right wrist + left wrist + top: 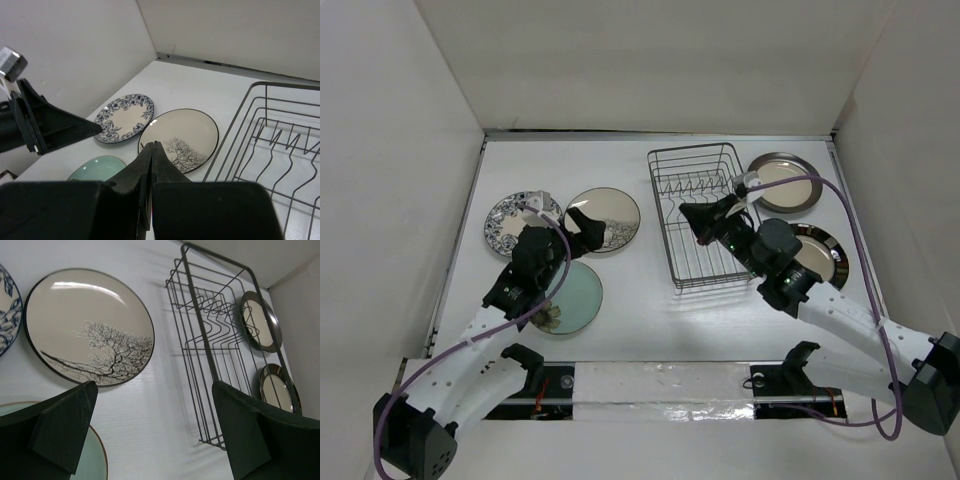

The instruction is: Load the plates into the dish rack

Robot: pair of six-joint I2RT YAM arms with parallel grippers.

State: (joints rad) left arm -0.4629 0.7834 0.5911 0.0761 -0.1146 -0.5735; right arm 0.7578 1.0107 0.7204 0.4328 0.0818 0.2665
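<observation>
The grey wire dish rack stands empty right of centre. The cream tree-print plate, the blue-and-white patterned plate and the pale green plate lie flat to its left. Two beige plates with dark rims lie to its right. My left gripper is open and empty above the tree plate's left edge; in the left wrist view the tree plate and rack show beyond it. My right gripper is shut and empty over the rack's left side, also in the right wrist view.
White walls close in the table at the back and both sides. A shiny taped strip runs along the near edge between the arm bases. A purple cable loops over the right-hand plates. The left arm's finger shows in the right wrist view.
</observation>
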